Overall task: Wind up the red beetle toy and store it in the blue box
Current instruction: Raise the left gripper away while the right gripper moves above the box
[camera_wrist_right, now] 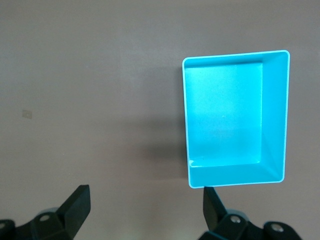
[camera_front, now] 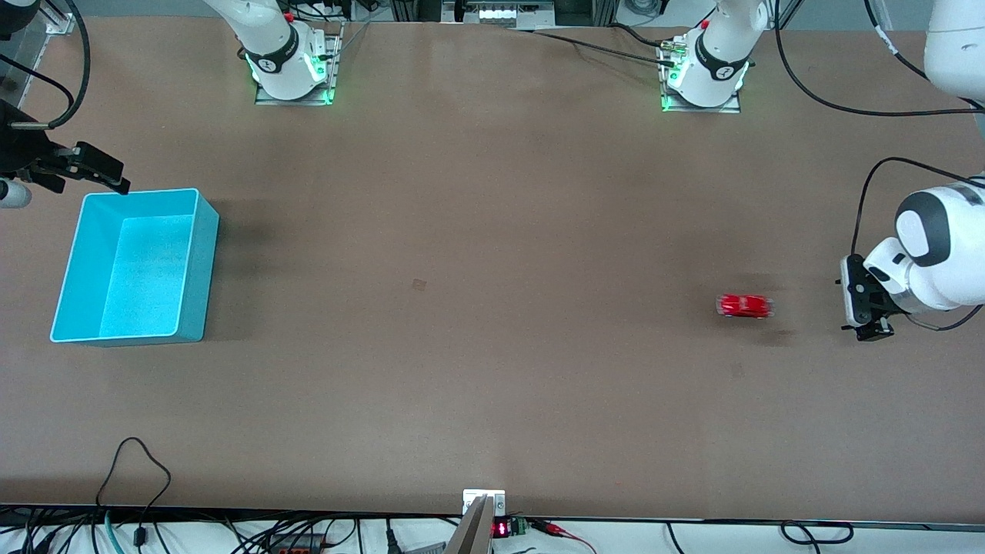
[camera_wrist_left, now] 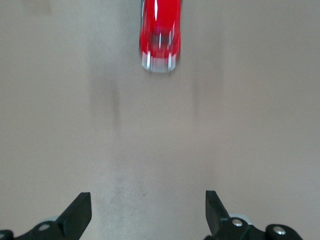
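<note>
The red beetle toy (camera_front: pixel 744 306) sits on the brown table toward the left arm's end. My left gripper (camera_front: pixel 846 305) is open and empty, low over the table beside the toy and apart from it. In the left wrist view the toy (camera_wrist_left: pixel 160 35) lies ahead of the open left gripper (camera_wrist_left: pixel 148 210). The blue box (camera_front: pixel 202 261) stands empty at the right arm's end. My right gripper (camera_front: pixel 115 175) is open and empty, above the table beside the box's corner farthest from the front camera. The right wrist view shows the box (camera_wrist_right: pixel 275 115) and the open right gripper (camera_wrist_right: pixel 146 205).
The two arm bases (camera_front: pixel 292 69) (camera_front: pixel 704 77) stand along the table edge farthest from the front camera. Cables (camera_front: pixel 138 469) and a small device (camera_front: pixel 481 515) lie at the nearest edge. A faint mark (camera_front: pixel 419 285) is at mid-table.
</note>
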`<state>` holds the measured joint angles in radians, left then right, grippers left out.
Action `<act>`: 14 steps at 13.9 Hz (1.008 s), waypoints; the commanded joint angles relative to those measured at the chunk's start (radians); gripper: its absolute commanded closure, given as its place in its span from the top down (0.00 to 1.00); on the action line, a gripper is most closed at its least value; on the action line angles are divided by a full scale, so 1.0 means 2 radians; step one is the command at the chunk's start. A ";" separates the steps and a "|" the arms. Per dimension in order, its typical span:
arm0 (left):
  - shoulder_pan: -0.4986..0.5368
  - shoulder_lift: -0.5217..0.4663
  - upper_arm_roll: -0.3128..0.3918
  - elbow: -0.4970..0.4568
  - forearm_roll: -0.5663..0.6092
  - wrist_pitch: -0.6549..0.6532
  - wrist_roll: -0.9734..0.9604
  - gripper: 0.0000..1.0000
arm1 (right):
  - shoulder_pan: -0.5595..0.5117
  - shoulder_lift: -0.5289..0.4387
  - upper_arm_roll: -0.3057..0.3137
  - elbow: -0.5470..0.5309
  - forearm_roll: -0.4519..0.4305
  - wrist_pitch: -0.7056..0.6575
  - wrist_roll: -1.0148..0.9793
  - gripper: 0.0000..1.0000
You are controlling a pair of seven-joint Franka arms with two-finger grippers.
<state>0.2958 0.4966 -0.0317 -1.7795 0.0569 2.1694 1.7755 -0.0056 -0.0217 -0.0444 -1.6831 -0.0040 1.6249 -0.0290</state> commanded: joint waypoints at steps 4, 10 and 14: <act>-0.016 -0.079 -0.005 0.017 0.009 -0.132 -0.152 1.00 | 0.000 0.001 -0.001 0.007 0.006 -0.007 -0.006 1.00; -0.023 -0.123 -0.024 0.064 0.008 -0.262 -0.303 1.00 | -0.001 0.001 -0.001 0.007 0.006 -0.007 -0.006 1.00; -0.023 -0.124 -0.039 0.113 0.007 -0.342 -0.426 1.00 | 0.000 0.001 -0.001 0.007 0.006 -0.007 -0.005 1.00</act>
<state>0.2478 0.2407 -0.0908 -1.6116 0.0569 1.5564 1.0280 -0.0056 -0.0217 -0.0444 -1.6831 -0.0040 1.6249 -0.0290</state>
